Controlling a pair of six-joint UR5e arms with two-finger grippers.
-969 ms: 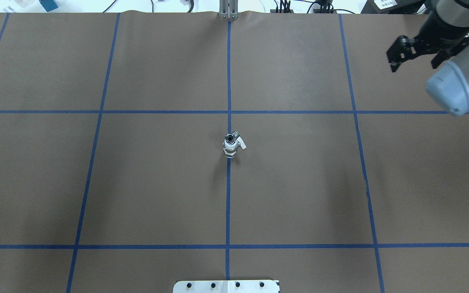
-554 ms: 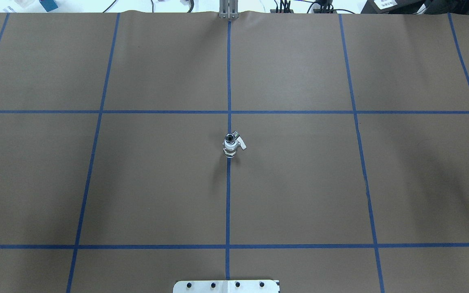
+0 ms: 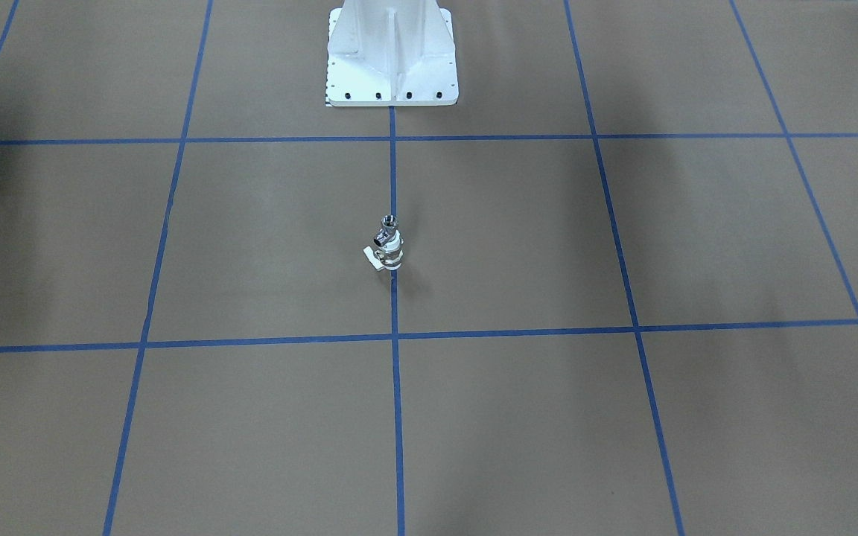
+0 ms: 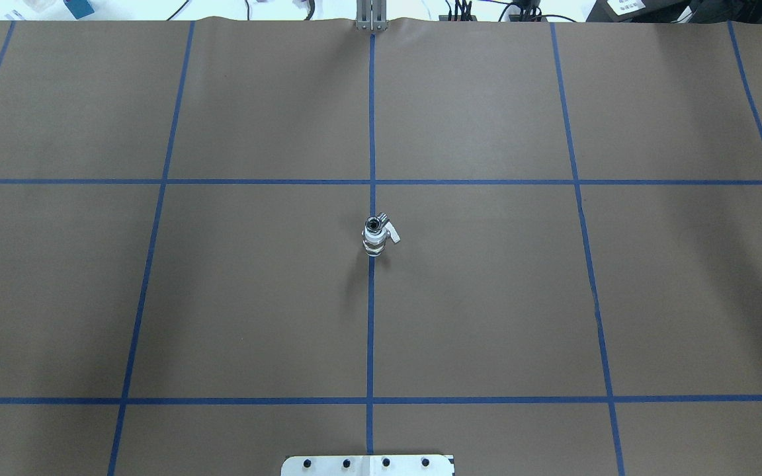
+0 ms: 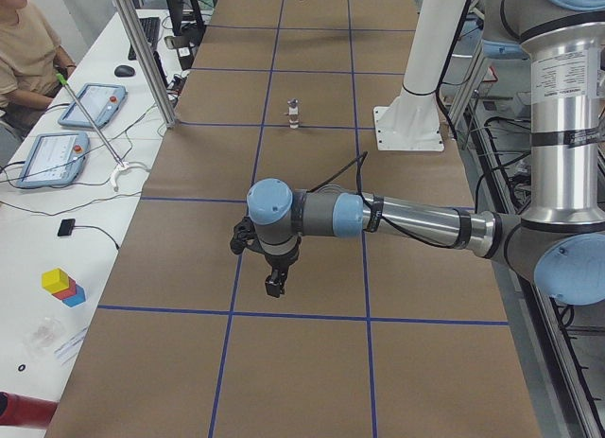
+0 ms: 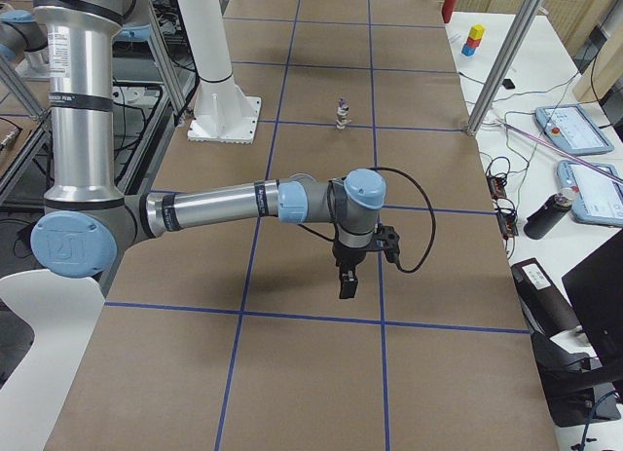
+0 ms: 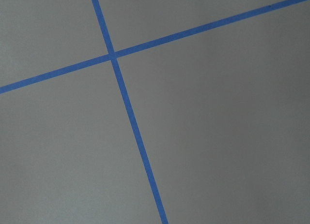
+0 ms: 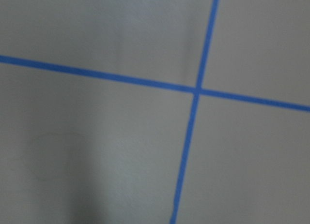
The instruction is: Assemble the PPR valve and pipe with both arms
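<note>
My left gripper (image 5: 274, 285), black, hangs over the matte brown paper (image 4: 255, 297) gridded with blue tape (image 4: 156, 218); I cannot tell its jaw gap. At table centre, on a tape line, the PPR valve (image 4: 374, 245) stands upright. It is a white banded plastic cylinder with a small side lever. The shiny chrome pipe (image 4: 372, 223) sits on top, round mouth open. My right gripper (image 6: 347, 283) hangs well apart from them, jaws likewise unreadable.
</note>
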